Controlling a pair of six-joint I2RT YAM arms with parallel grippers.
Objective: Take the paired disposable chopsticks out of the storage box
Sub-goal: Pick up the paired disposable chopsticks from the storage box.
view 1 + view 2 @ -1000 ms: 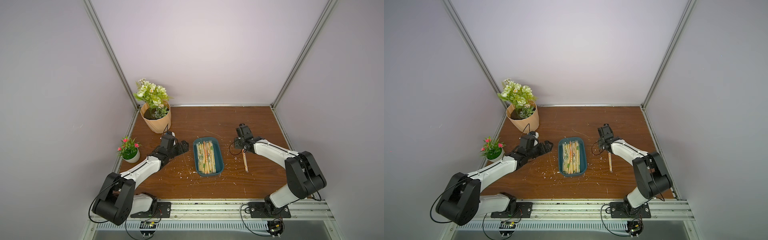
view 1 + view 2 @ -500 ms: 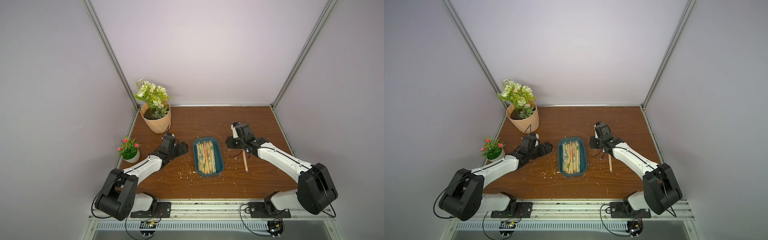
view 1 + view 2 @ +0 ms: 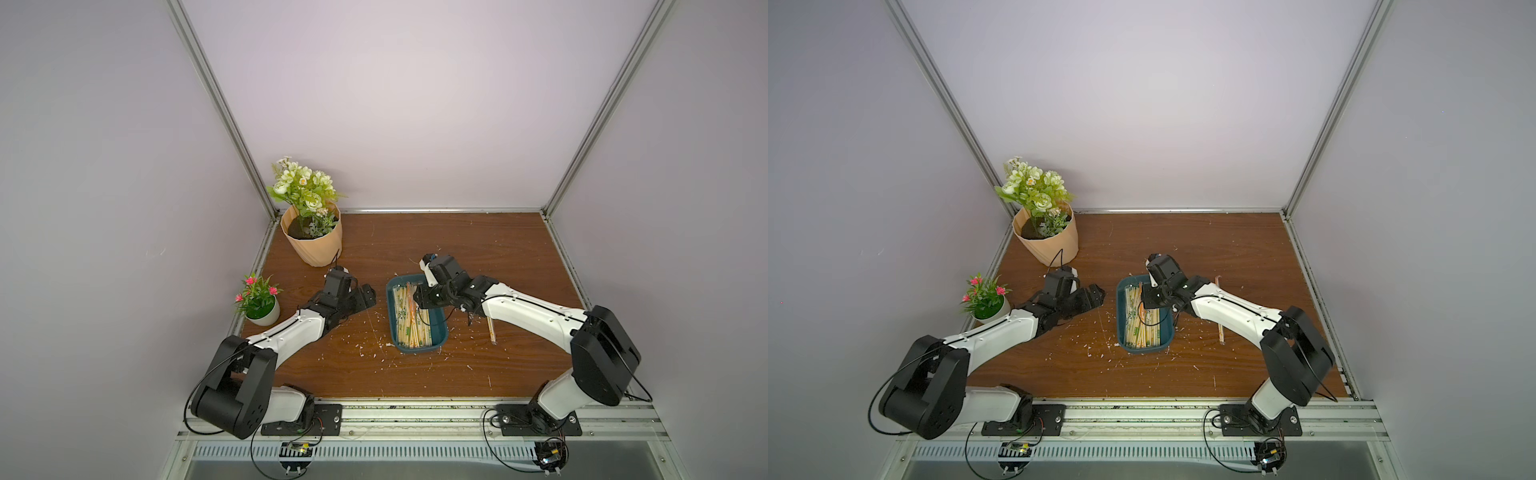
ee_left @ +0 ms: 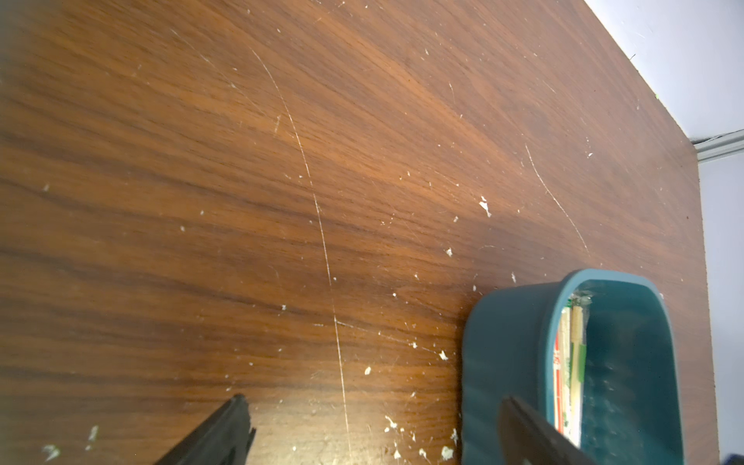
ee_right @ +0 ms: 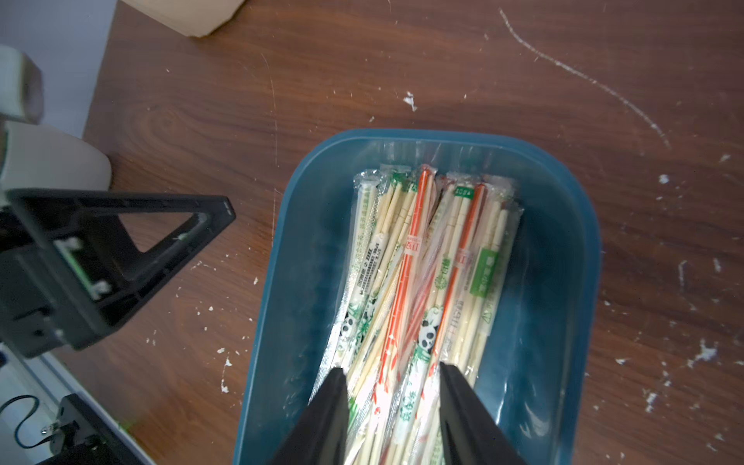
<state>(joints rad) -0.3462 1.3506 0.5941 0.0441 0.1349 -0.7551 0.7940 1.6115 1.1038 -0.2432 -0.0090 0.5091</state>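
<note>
Many chopsticks [image 5: 422, 261] beneath right pincer [image 5: 390, 368]

Both top views look steeply down from high above the front rail [image 3: 415, 415], covering the whole table [image 3: 457, 249]. The wrist views sit close to it. All four views share the storage box [image 5: 298, 282].

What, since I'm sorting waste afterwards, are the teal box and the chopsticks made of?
The storage box looks like moulded plastic: smooth, dark teal, rounded corners. The paired disposable chopsticks look like pale matte bamboo or wood, in thin clear plastic sleeves that glint and crinkle.
</note>
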